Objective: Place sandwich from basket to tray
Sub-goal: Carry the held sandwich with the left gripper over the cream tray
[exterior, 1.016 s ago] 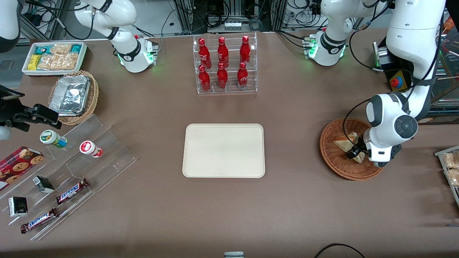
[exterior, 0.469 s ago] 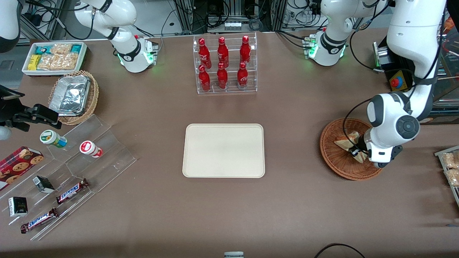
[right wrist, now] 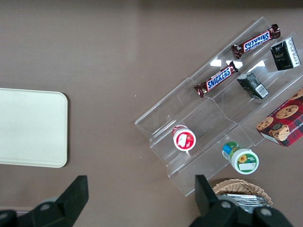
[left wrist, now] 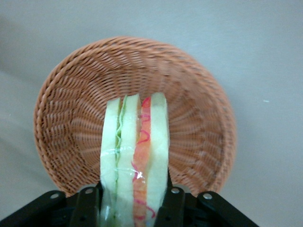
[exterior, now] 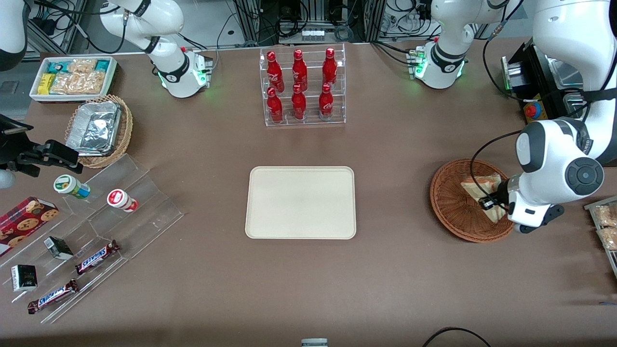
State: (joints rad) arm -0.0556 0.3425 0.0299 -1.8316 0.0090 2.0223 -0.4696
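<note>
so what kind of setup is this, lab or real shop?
Likely a lab mock-up of a snack shop: cable racks above the table, clear rack of red bottles, candy bars. The left gripper grips the wedge sandwich over the reddish-brown wicker basket.

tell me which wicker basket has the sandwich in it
The reddish-brown basket under the gripper, which grips the sandwich; the tan basket holds foil containers.

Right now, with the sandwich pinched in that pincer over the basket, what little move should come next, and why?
Probably a short sideways move. The pincer is shut on the sandwich, and it hangs high over the basket, above its rim. That height should clear the woven wall for sideways travel toward the tray, which lies bare toward the parked arm's end.
</note>
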